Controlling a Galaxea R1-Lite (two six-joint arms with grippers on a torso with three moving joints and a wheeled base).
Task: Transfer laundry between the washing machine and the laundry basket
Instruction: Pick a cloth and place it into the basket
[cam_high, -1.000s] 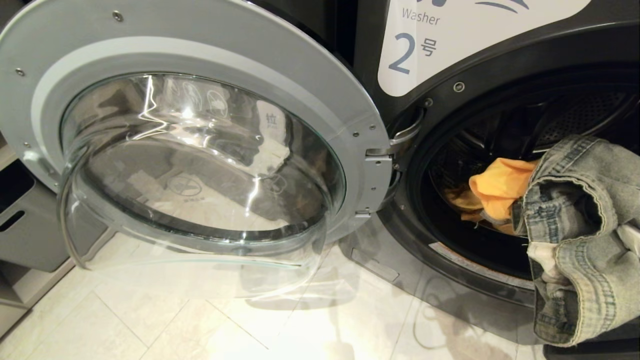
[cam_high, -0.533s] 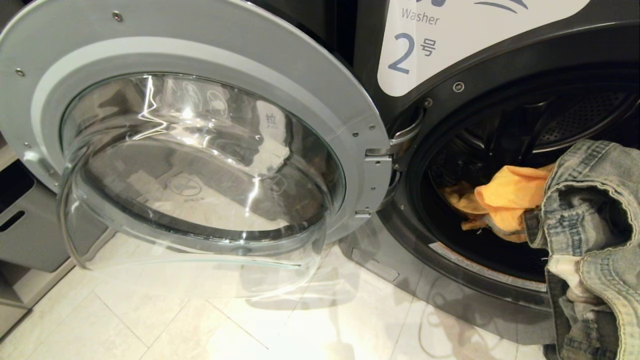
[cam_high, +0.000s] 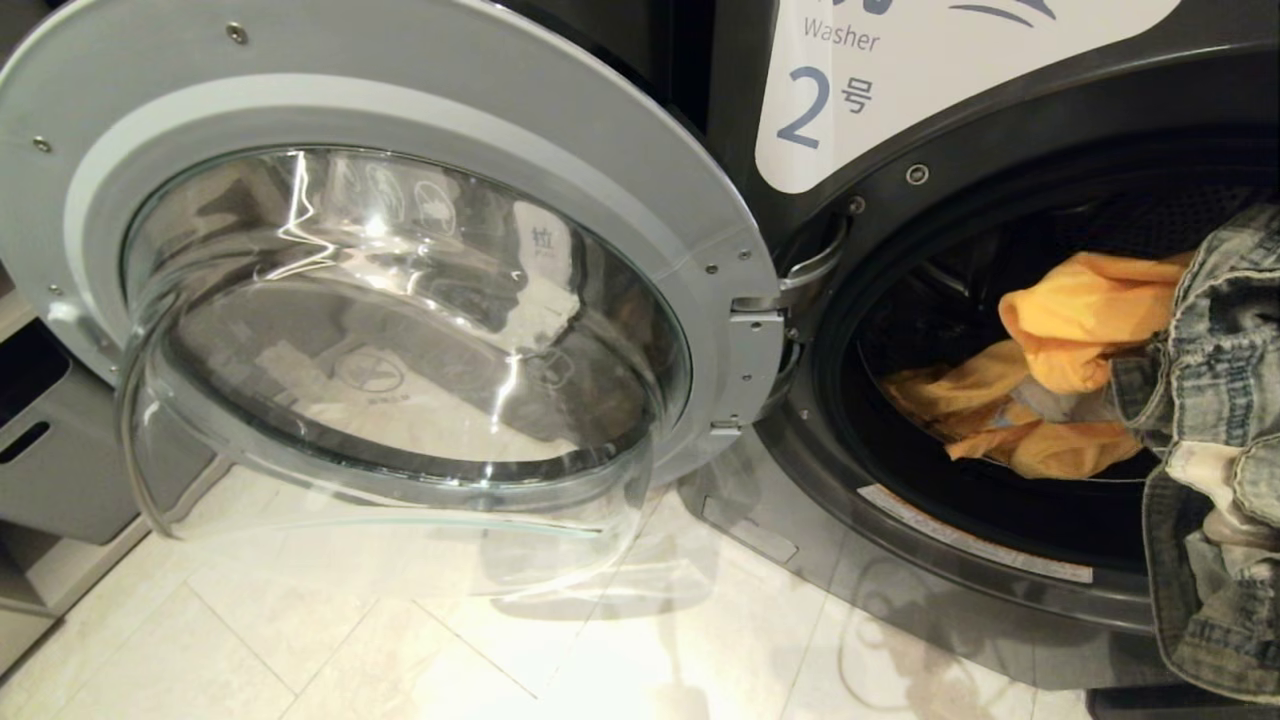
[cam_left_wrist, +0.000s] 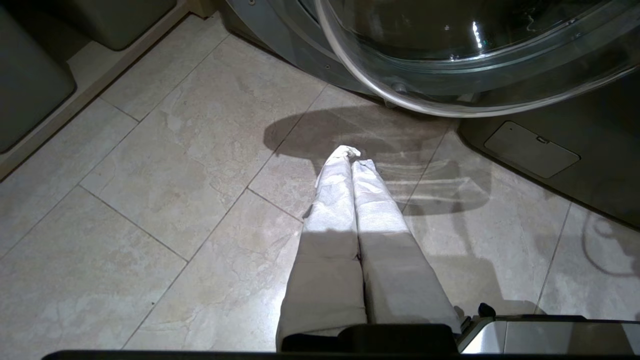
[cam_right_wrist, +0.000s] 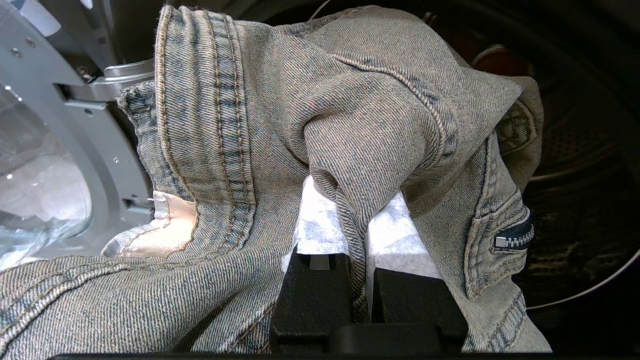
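Pale beige stone floor tiles (cam_high: 330, 650) are gleaming under the laundry room lights, and a plain grey plastic bin with a slot handle (cam_high: 50, 460) is sitting at the floor's left edge. The dark grey front-loading washing machine with the white label bearing a blue "2" (cam_high: 830, 100) is standing with its round chrome-rimmed glass door (cam_high: 400, 330) swung wide open to the left, hanging just above the tiles. Inside the dark drum, an orange-yellow cloth garment (cam_high: 1070, 320) is lying crumpled near the front lip. At the drum mouth's right edge, a faded blue-grey denim garment with heavy stitched seams and a zip (cam_right_wrist: 240, 125) is draping over the right gripper (cam_right_wrist: 359, 235), whose white-padded fingers (cam_right_wrist: 320, 225) are pinching a fold of the denim between them. The left gripper (cam_left_wrist: 352, 157) is hanging over bare tiles beside the door's lower rim, its white-wrapped fingers (cam_left_wrist: 335, 200) pressed together on nothing. Open floor is stretching in front of the washer.
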